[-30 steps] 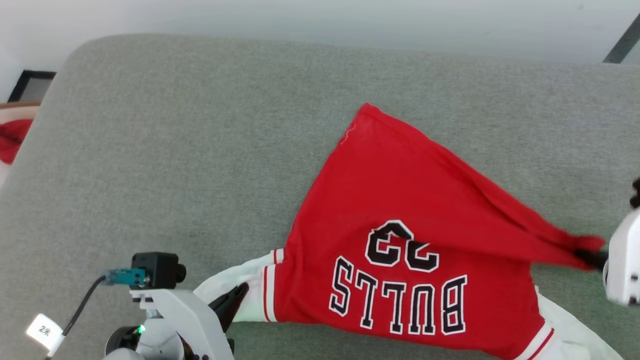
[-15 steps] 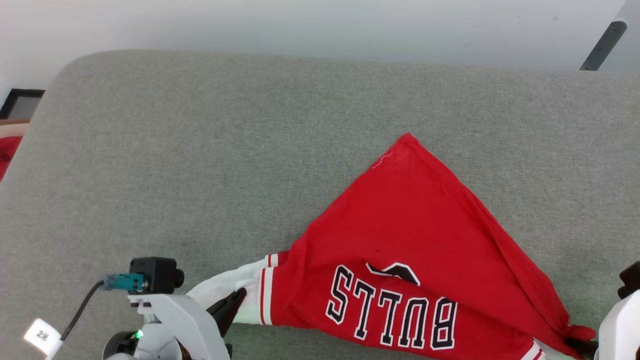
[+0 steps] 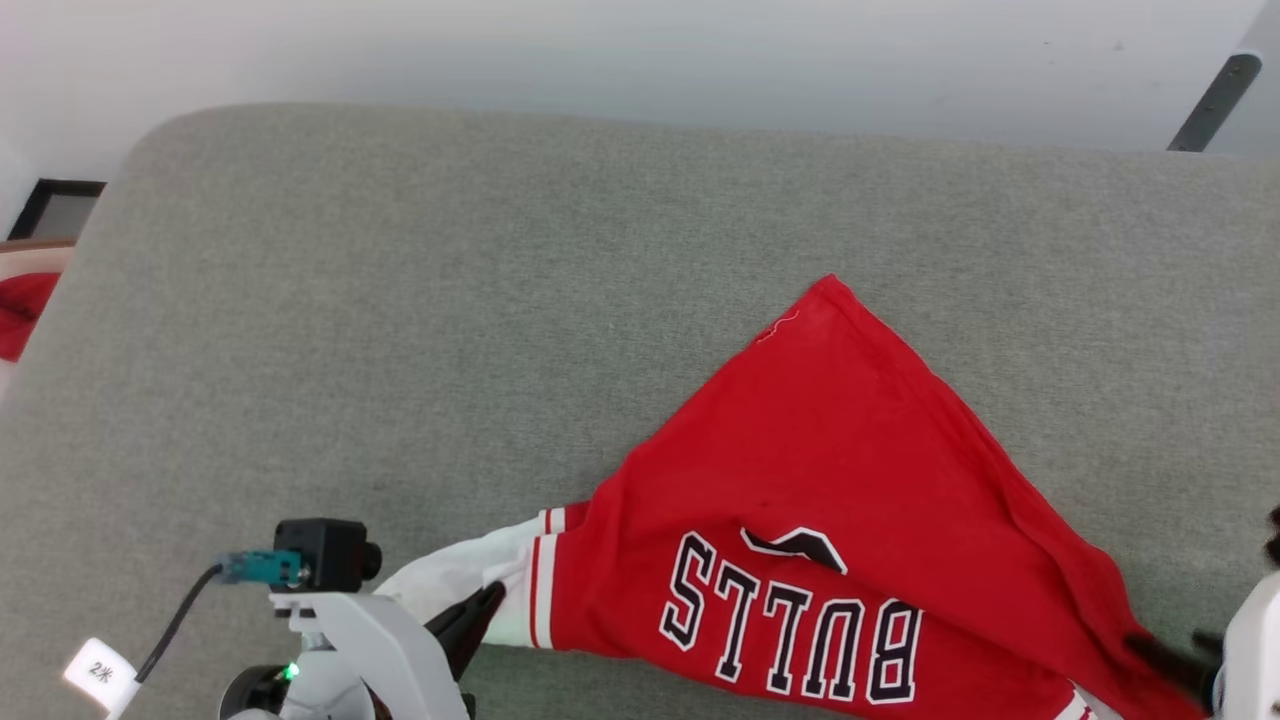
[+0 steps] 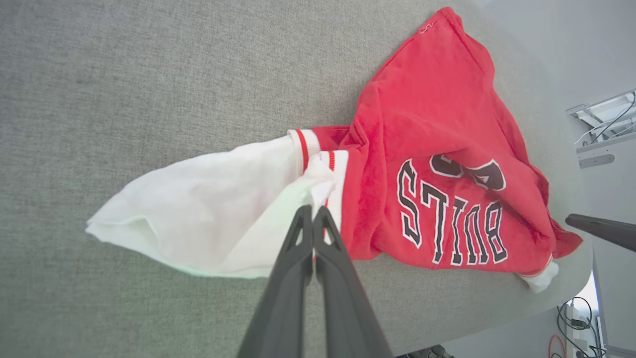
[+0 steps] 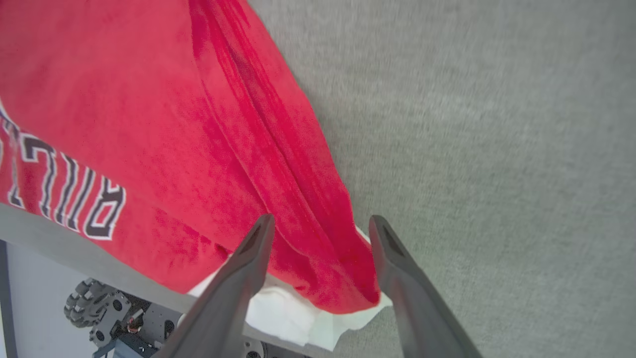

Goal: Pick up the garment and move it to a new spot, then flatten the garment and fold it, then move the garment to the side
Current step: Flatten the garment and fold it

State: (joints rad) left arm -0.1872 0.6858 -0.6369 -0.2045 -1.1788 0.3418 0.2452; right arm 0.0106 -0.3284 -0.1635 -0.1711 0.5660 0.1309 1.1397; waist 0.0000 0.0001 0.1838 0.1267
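Observation:
The garment [image 3: 840, 480], a red jersey with an upside-down "BULLS" print, lies on the grey table [image 3: 400, 300] at the near right. Its hem is pulled down over the number, leaving one red corner pointing away. My left gripper [image 3: 478, 612] is shut on the white sleeve [image 4: 208, 209], its fingertips [image 4: 312, 215] pinched into the cloth by the striped trim. My right gripper [image 5: 320, 223] stands open at the near right, with the bunched red corner [image 5: 328, 258] lying loose between its fingers [image 5: 253, 248]. In the head view, the right gripper [image 3: 1172, 655] sits at the frame's lower right.
The garment's near side hangs at the table's front edge [image 5: 59, 233], with my wheeled base [image 5: 89, 308] below it. A dark frame [image 3: 55, 205] and something red [image 3: 20, 305] lie off the table's left end. A dark bar [image 3: 1210, 105] leans at the far right.
My right gripper carried the red hem corner toward the near edge, folding it over the "23", and has now opened off it. The left gripper kept its hold. The head camera shifted slightly.

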